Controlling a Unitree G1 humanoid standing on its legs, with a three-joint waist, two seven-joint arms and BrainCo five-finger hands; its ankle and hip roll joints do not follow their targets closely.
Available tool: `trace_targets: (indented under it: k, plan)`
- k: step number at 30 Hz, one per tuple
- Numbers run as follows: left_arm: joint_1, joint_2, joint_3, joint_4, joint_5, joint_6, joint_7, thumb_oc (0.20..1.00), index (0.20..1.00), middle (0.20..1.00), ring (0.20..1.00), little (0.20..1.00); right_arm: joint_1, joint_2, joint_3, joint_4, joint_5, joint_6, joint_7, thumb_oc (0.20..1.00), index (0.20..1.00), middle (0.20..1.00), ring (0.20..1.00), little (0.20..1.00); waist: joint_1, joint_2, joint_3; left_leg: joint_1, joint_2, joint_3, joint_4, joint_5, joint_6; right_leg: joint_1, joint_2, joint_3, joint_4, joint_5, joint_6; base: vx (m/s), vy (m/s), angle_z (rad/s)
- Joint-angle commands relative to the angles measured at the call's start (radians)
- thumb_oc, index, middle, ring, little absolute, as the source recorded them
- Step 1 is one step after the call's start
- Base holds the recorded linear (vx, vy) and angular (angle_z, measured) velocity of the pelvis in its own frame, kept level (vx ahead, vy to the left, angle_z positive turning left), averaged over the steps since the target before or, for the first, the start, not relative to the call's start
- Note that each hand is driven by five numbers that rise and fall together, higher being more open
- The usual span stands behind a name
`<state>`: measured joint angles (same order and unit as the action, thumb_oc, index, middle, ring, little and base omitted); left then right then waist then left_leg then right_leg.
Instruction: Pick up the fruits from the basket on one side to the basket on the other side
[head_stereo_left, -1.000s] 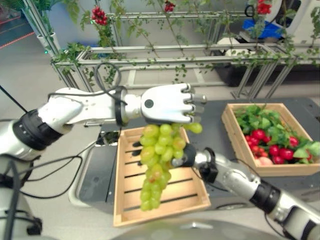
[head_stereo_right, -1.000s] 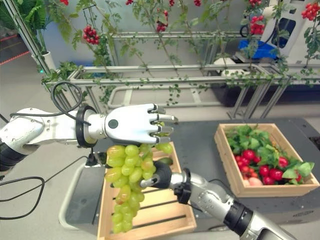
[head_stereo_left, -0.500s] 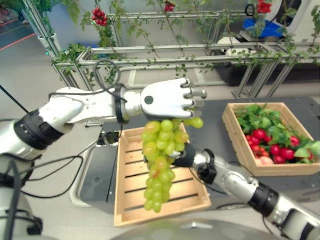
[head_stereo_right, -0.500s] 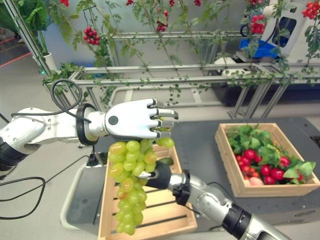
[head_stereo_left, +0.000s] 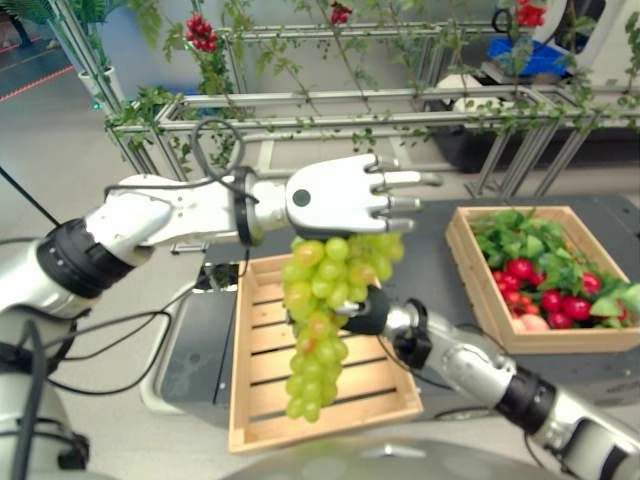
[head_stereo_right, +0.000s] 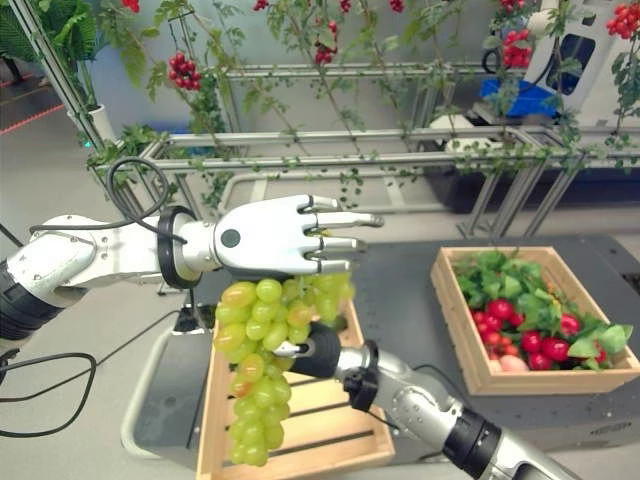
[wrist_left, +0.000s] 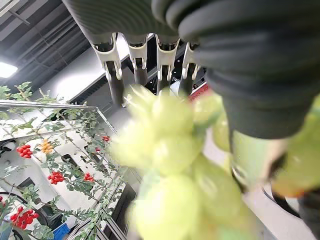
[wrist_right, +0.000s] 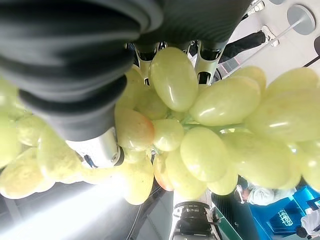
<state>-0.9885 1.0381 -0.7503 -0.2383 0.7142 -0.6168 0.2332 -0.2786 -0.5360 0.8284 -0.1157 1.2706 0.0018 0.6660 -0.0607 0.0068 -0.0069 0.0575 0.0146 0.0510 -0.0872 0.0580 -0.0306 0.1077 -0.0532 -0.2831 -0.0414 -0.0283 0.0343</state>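
A bunch of green grapes (head_stereo_left: 322, 315) is hung above the slatted wooden crate (head_stereo_left: 262, 420) on the dark tabletop (head_stereo_left: 430, 245). The left hand (head_stereo_left: 345, 197) is seen over the bunch's top, fingers spread straight. The right hand (head_stereo_left: 365, 312) is curled into the bunch, pinching it. Red fruits and leaves are seen in the other crate (head_stereo_left: 470, 275), well apart.

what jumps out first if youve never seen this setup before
A big bunch of green grapes hangs in mid-air over the slatted wooden crate, the left hand above it with fingers stretched out straight. The right hand comes up from below, its fingers curled in among the grapes. Off to the right, a second wooden crate holds red fruit and green leaves.
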Motion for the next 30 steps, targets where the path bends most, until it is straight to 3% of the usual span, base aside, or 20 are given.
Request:
trace_targets:
  k: [1,5,15,20,21,22,23,25,26,30]
  plan:
    - [0.020,-0.009,0.080,0.061,-0.104,0.002,-0.011,1.000,1.000,1.000,1.000,1.000,-0.034,0.032,-0.086,-0.131,0.055,-0.087,0.012,0.200,0.200,0.200,0.200,0.200,0.015,-0.046,-0.001,0.028,-0.016,0.027,0.037,-0.114,0.002,-0.100,-0.005,0.008,0.112,-0.036,0.085,0.00,0.000,0.00]
    - [0.085,0.018,0.155,0.049,-0.157,-0.013,-0.039,1.000,1.000,1.000,1.000,1.000,-0.009,-0.031,-0.143,-0.146,0.039,-0.086,0.025,0.200,0.200,0.200,0.200,0.200,0.012,-0.050,-0.004,0.032,-0.015,0.026,0.035,-0.114,0.001,-0.098,-0.004,0.008,0.112,-0.036,0.086,0.00,0.000,0.00]
    - [0.217,0.061,0.312,0.031,-0.197,-0.021,-0.059,1.000,1.000,1.000,1.000,1.000,0.074,-0.089,-0.253,-0.145,0.040,-0.074,0.035,0.200,0.200,0.200,0.200,0.200,0.011,-0.054,-0.011,0.038,-0.015,0.028,0.032,-0.115,0.000,-0.095,-0.005,0.009,0.111,-0.036,0.089,0.00,0.000,0.00]
    - [0.407,0.071,0.510,0.053,-0.298,-0.024,-0.087,1.000,1.000,1.000,1.000,1.000,0.179,-0.139,-0.388,-0.148,0.031,-0.077,0.042,0.200,0.200,0.200,0.200,0.200,0.009,-0.059,-0.010,0.039,-0.016,0.028,0.030,-0.115,-0.002,-0.095,-0.005,0.011,0.108,-0.035,0.089,0.00,0.000,0.00]
    - [0.529,0.060,0.631,0.055,-0.367,-0.027,-0.113,1.000,1.000,1.000,1.000,1.000,0.244,-0.145,-0.479,-0.146,0.028,-0.084,0.042,0.200,0.200,0.200,0.200,0.200,0.009,-0.062,-0.009,0.040,-0.018,0.032,0.031,-0.117,-0.001,-0.096,-0.005,0.014,0.107,-0.034,0.090,0.00,0.000,0.00]
    - [0.548,0.058,0.649,0.045,-0.373,-0.026,-0.121,1.000,1.000,1.000,1.000,1.000,0.245,-0.149,-0.476,-0.149,0.028,-0.083,0.041,0.200,0.200,0.200,0.200,0.200,0.006,-0.058,-0.011,0.041,-0.017,0.033,0.030,-0.117,-0.001,-0.096,-0.005,0.015,0.107,-0.035,0.090,0.00,0.000,0.00]
    - [0.665,0.023,0.765,0.044,-0.464,-0.034,-0.158,1.000,1.000,1.000,1.000,1.000,0.302,-0.151,-0.559,-0.144,0.019,-0.086,0.044,0.200,0.200,0.200,0.200,0.200,0.006,-0.064,-0.009,0.042,-0.018,0.035,0.031,-0.119,-0.001,-0.097,-0.005,0.017,0.106,-0.033,0.090,0.00,0.000,0.00]
    - [0.745,-0.005,0.846,0.030,-0.520,-0.033,-0.191,1.000,1.000,1.000,1.000,1.000,0.333,-0.153,-0.604,-0.146,0.016,-0.086,0.043,0.200,0.200,0.200,0.200,0.200,0.000,-0.061,-0.011,0.043,-0.017,0.038,0.030,-0.121,-0.001,-0.096,-0.005,0.019,0.106,-0.033,0.090,0.00,0.000,0.00]
    - [0.843,-0.072,0.946,0.038,-0.628,-0.036,-0.234,1.000,1.000,1.000,1.000,1.000,0.375,-0.151,-0.682,-0.142,0.002,-0.095,0.043,0.200,0.200,0.200,0.200,0.200,0.001,-0.067,-0.009,0.044,-0.018,0.040,0.031,-0.122,0.001,-0.098,-0.006,0.024,0.106,-0.032,0.089,0.02,0.014,-0.04]
    - [0.956,-0.201,1.056,0.051,-0.791,-0.026,-0.307,1.000,1.000,1.000,1.000,1.000,0.410,-0.137,-0.785,-0.132,-0.024,-0.103,0.040,0.200,0.200,0.200,0.200,0.200,-0.004,-0.070,-0.009,0.047,-0.019,0.042,0.030,-0.125,0.005,-0.098,-0.006,0.030,0.105,-0.031,0.088,0.01,0.013,-0.08]
